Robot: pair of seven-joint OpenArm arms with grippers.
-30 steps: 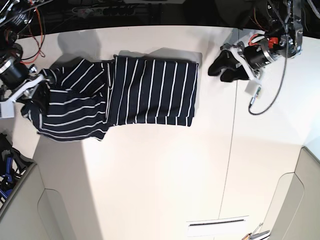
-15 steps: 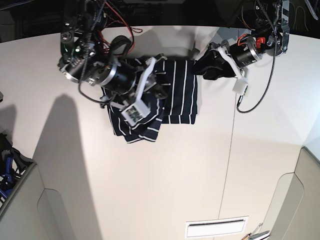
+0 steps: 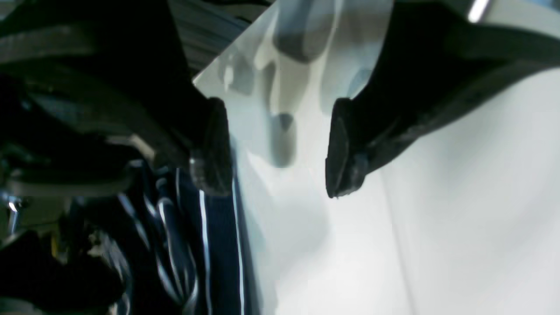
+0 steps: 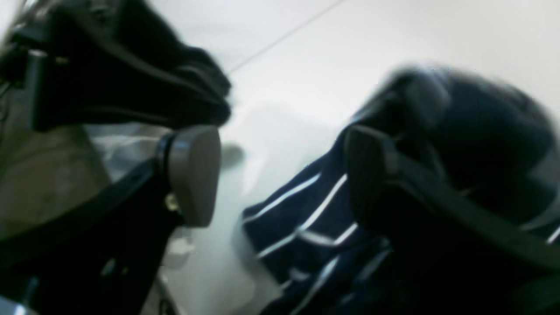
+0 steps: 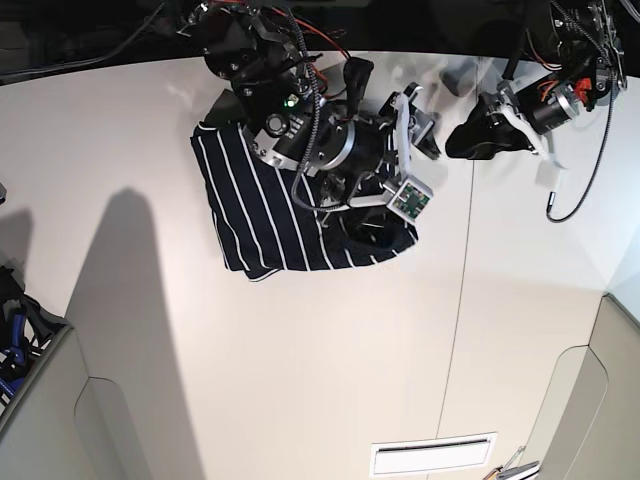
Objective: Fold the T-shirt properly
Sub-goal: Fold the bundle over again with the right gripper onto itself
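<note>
Navy striped T-shirt (image 5: 262, 215) lies bunched at the tabletop's (image 5: 300, 380) far middle. Right gripper (image 4: 280, 175) gapes over its right edge, seemingly empty; left gripper (image 3: 273, 148) gapes, empty, further right.

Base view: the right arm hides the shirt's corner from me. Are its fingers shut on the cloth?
Observer: No. The right gripper is open; the shirt lies below the gap, not pinched.
Operator: And the left one?
Observer: The left gripper is open too. Only bare table shows between its fingers, with the shirt's edge just beside one of them.
</note>
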